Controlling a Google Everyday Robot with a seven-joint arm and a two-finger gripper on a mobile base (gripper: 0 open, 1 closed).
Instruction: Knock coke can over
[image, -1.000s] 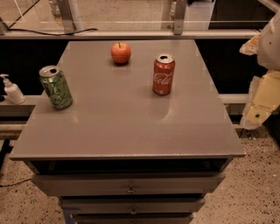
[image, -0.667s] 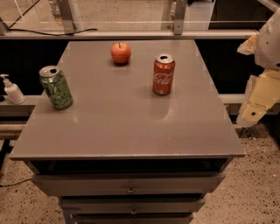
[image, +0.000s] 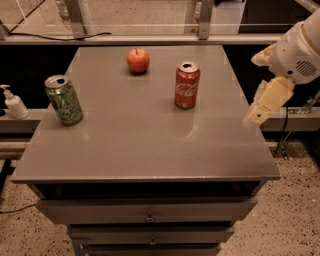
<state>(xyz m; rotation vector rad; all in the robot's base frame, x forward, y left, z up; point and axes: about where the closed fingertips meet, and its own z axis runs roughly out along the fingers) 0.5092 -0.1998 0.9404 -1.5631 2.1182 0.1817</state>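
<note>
Jaws of the gripper (image: 257, 111) point down and to the left just off the right edge of the surface (image: 145, 150), and I cannot tell whether they are spread or pressed together. They hold nothing and touch nothing.

The coke can (image: 187, 85) stands upright on the far right part of the grey surface, its silver top facing up and the white script facing the camera. It is well apart from the gripper, which hangs to its right and a little nearer the camera, beyond the edge. A round orange-red apple (image: 138, 60) sits behind and to the left of the can, near the far edge, and the two do not touch. A green can (image: 64, 99) stands near the left edge, leaning a little to the left, well away from both.

The white arm (image: 300, 47) comes in from the upper right corner, with the cream-coloured gripper below it. Under the surface are drawers (image: 148, 215) with small knobs. A white pump bottle (image: 14, 102) stands on a ledge to the left, beyond the green can.
</note>
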